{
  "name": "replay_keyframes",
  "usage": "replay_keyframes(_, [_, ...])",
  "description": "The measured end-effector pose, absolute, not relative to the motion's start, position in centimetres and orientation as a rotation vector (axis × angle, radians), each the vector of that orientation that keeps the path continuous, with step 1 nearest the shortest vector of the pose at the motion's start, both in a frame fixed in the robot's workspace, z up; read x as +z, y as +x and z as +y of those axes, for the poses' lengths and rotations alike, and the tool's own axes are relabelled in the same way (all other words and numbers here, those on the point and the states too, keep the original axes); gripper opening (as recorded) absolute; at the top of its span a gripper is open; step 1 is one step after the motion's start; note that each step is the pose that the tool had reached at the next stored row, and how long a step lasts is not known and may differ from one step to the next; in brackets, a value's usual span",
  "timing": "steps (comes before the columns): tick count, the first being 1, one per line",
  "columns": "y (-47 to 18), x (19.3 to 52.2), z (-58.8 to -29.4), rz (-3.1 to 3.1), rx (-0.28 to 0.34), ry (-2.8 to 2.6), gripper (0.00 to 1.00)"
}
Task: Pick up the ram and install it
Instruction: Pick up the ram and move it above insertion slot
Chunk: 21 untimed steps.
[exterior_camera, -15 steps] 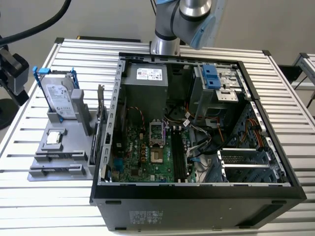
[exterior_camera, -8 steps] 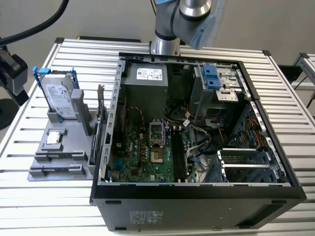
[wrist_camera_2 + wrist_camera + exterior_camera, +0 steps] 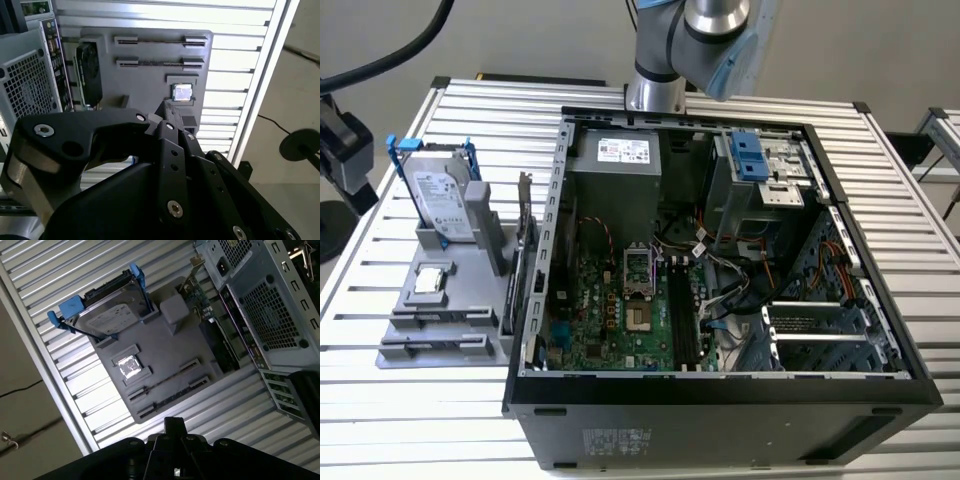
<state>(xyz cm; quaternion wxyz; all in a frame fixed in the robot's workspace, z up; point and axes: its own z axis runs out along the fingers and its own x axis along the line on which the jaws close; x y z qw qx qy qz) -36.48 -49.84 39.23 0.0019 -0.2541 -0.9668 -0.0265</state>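
The ram shows as a thin dark stick (image 3: pixel 159 63) standing on edge between two clips of a grey holder tray (image 3: pixel 470 300), also visible in the first wrist view (image 3: pixel 165 384). A second such stick (image 3: pixel 160 41) sits in the parallel slot beside it. My gripper (image 3: pixel 169 112) hangs well above the tray, outside the computer case (image 3: pixel 720 400); its black links meet at one tip (image 3: pixel 173 425). It is shut with nothing in it. In the exterior view my arm (image 3: pixel 690 30) comes in at the far edge.
The tray also carries a silver hard drive in a blue-handled bracket (image 3: pixel 107 315), a square processor chip (image 3: pixel 128 365) and an upright expansion card (image 3: pixel 197 295). The open case shows its motherboard (image 3: pixel 620 310) with slots beside the socket. A slatted aluminium table (image 3: pixel 380 400) lies beneath.
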Motion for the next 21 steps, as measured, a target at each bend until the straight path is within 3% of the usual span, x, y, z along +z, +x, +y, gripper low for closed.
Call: replay_keyframes(21, [-36.73, 39.23, -49.85, -2.988, -0.083, -0.962, 0.00])
